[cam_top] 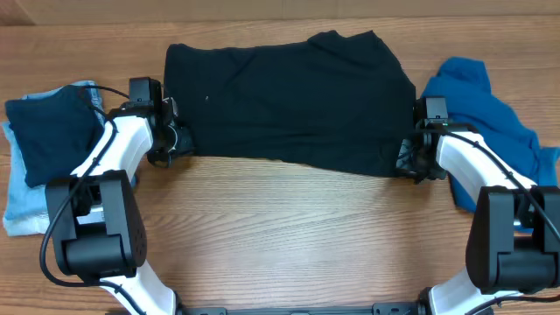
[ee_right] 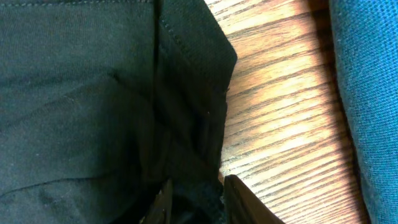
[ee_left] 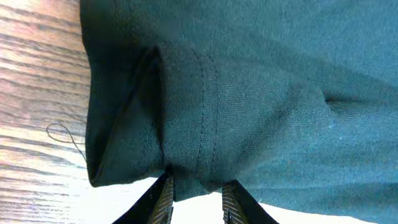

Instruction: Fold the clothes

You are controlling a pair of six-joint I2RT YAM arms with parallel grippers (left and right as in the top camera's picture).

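A large black shirt (cam_top: 289,101) lies spread across the middle of the table, folded into a wide band. My left gripper (cam_top: 179,140) sits at its near left corner. In the left wrist view the hemmed corner (ee_left: 186,124) reaches down between the fingertips of that gripper (ee_left: 196,190); the jaws stand a little apart and bright table shows between them. My right gripper (cam_top: 407,162) is at the near right corner, its jaws (ee_right: 196,193) slightly apart with dark fabric bunched between them. A teal-blue garment (cam_top: 481,114) lies crumpled at the right, beside the right arm.
At the far left a dark navy garment (cam_top: 52,131) rests on light-blue jeans (cam_top: 22,206). The wooden table (cam_top: 289,227) shows bare in front of the shirt. The teal cloth (ee_right: 373,93) lies close to the right gripper.
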